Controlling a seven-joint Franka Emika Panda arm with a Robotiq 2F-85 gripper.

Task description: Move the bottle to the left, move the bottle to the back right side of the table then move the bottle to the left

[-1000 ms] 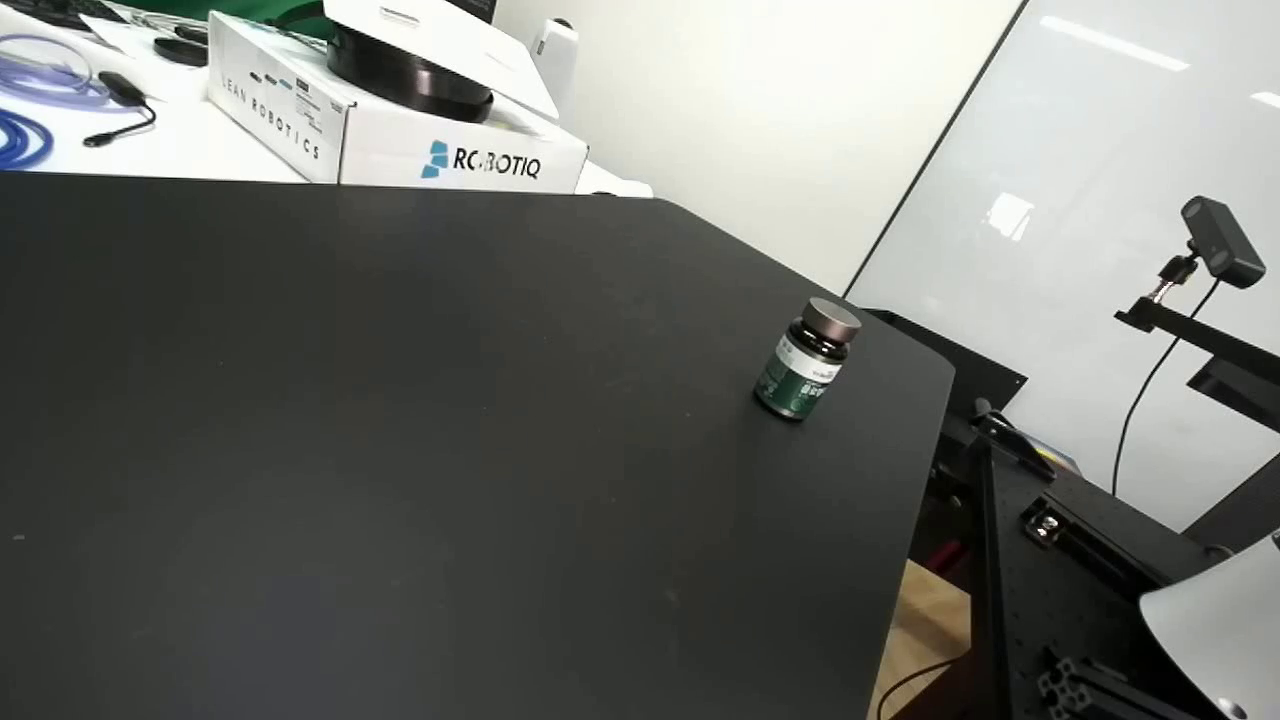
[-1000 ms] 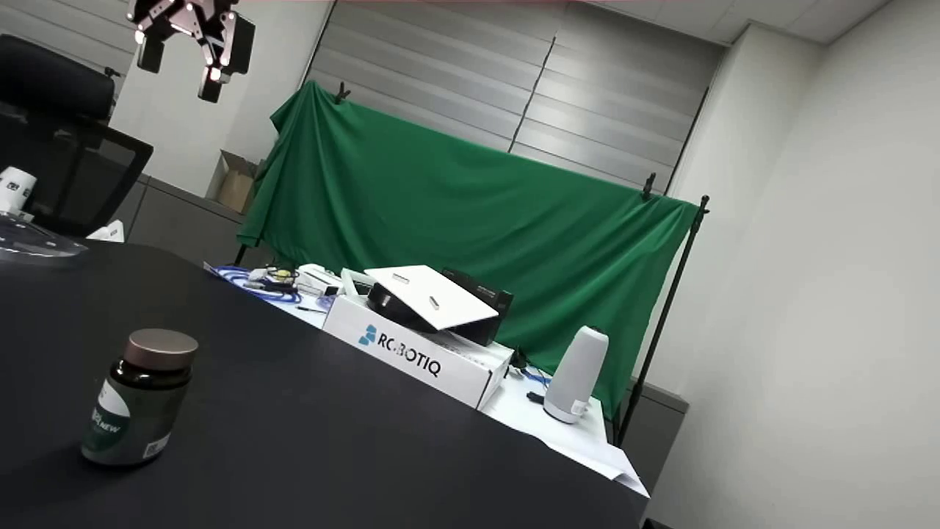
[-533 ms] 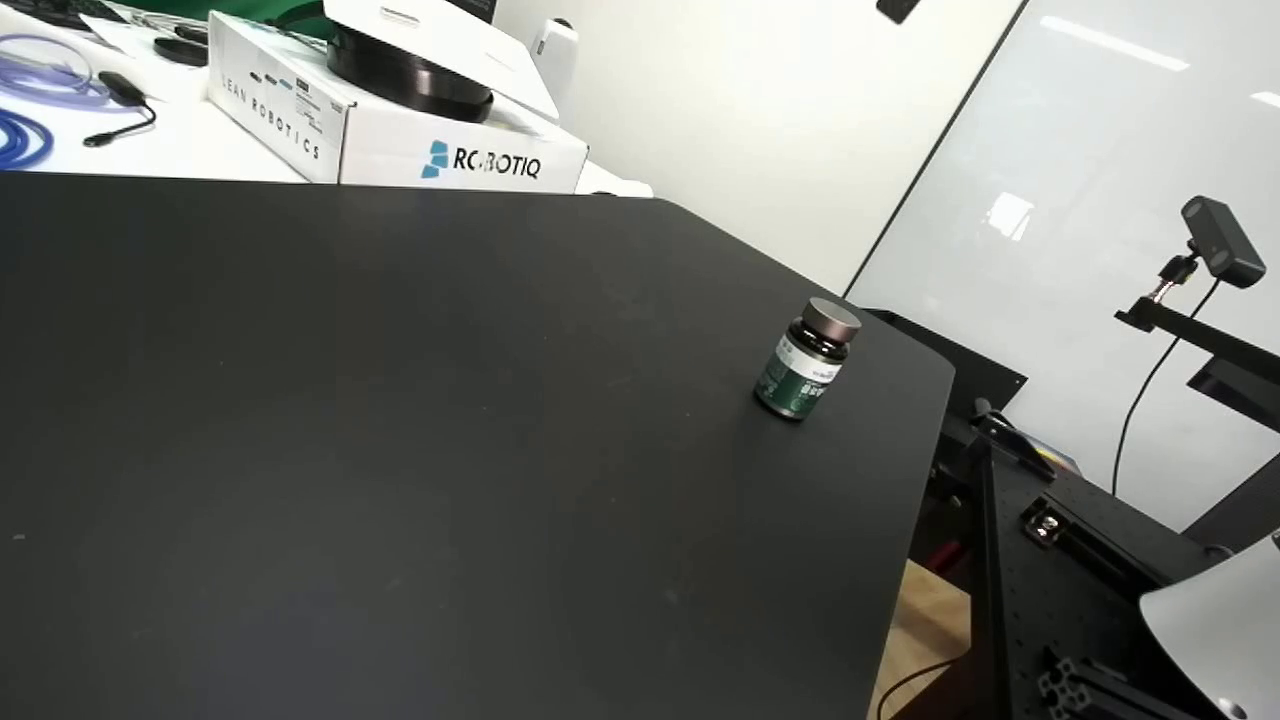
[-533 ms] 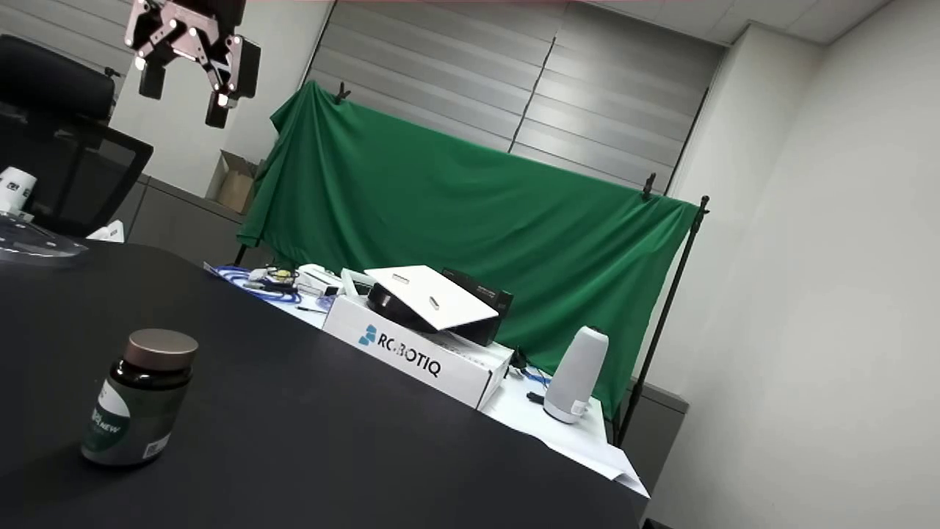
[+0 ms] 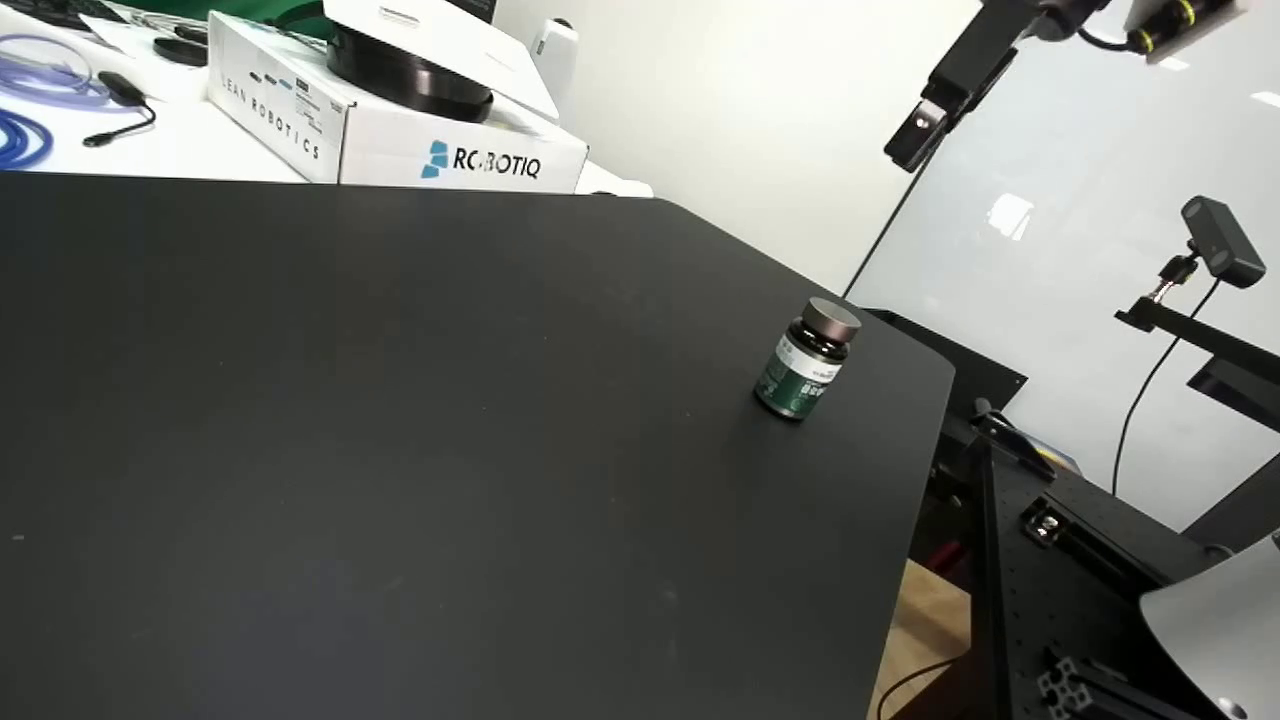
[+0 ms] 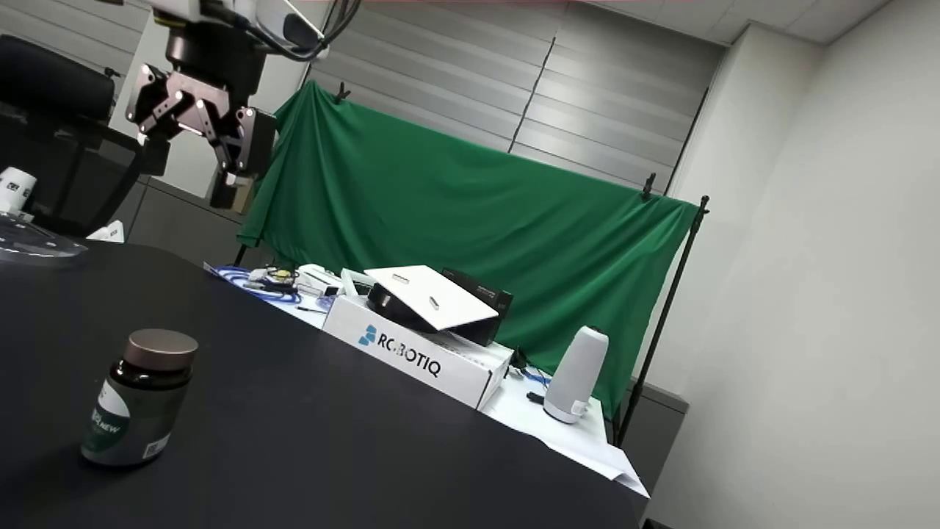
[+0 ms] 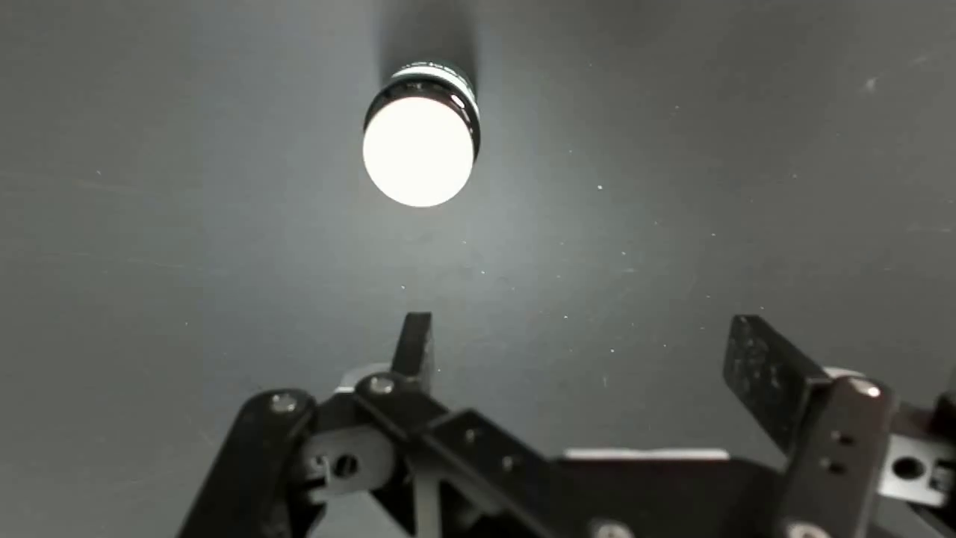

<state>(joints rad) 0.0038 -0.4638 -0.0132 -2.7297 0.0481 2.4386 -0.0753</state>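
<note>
Your pincer [image 7: 582,329] stands spread, nothing between. Bottle [image 5: 806,360], upright on desk [image 5: 450,420], likely light, rigid, slick: you best close on labelled body [image 5: 797,380] below cap [image 5: 832,320].

- Green cloth [image 6: 440,206], clipped to a black stand [image 6: 662,323], before grey blinds [image 6: 440,66].
- A black mesh office chair [image 6: 51,147] near low grey cabinets [image 6: 176,217].
- Reflections [image 5: 1010,215] gleam on a glossy panel [image 5: 1050,320] beside white wall [image 5: 740,120].
- I glimpse wood-toned floor [image 5: 925,620].
</note>
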